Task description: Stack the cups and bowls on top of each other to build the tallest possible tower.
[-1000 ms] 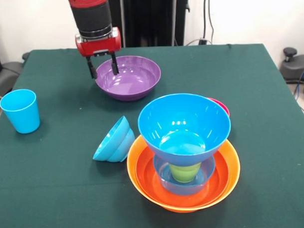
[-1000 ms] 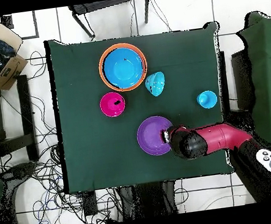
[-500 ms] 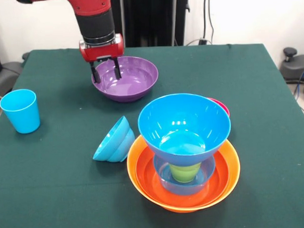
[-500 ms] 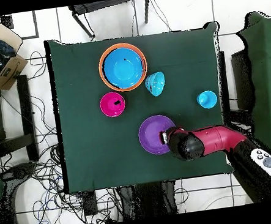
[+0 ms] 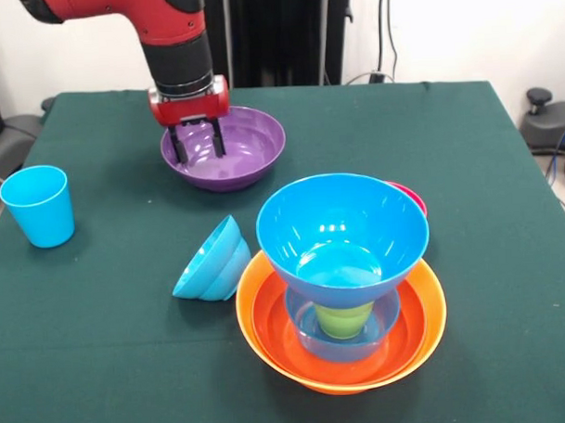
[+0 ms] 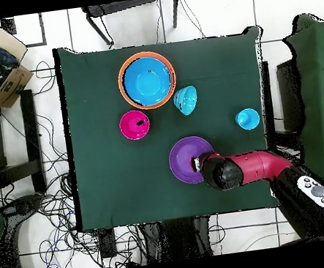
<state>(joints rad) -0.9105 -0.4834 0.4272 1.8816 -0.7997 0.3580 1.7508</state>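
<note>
Front view, near to far. Nearest, right of centre on the green-clothed counter (image 5: 102, 366): the tower (image 5: 343, 293), two big glossy orange plastic bowls (image 5: 426, 322) nested, holding a smaller clear-blue bowl (image 5: 390, 319) with a lime green plastic tumbler (image 5: 345, 319) inside, and a large glossy blue plastic bowl (image 5: 342, 230) sitting on top, upright. Just left of the tower, close to or touching the orange rim, a light blue plastic bowl (image 5: 212, 262) lies tipped on its side. Behind the tower's right edge, a sliver of a small pink-red bowl (image 5: 410, 196); overhead it stands apart (image 6: 134, 124). Far left, well apart, a light blue plastic tumbler (image 5: 38, 205), upright. Farthest, left of centre: a glossy purple plastic bowl (image 5: 225, 146), upright. The red and black arm's tool (image 5: 196, 145) reaches into the purple bowl's left side, both fingers inside; open, holding nothing.
</note>
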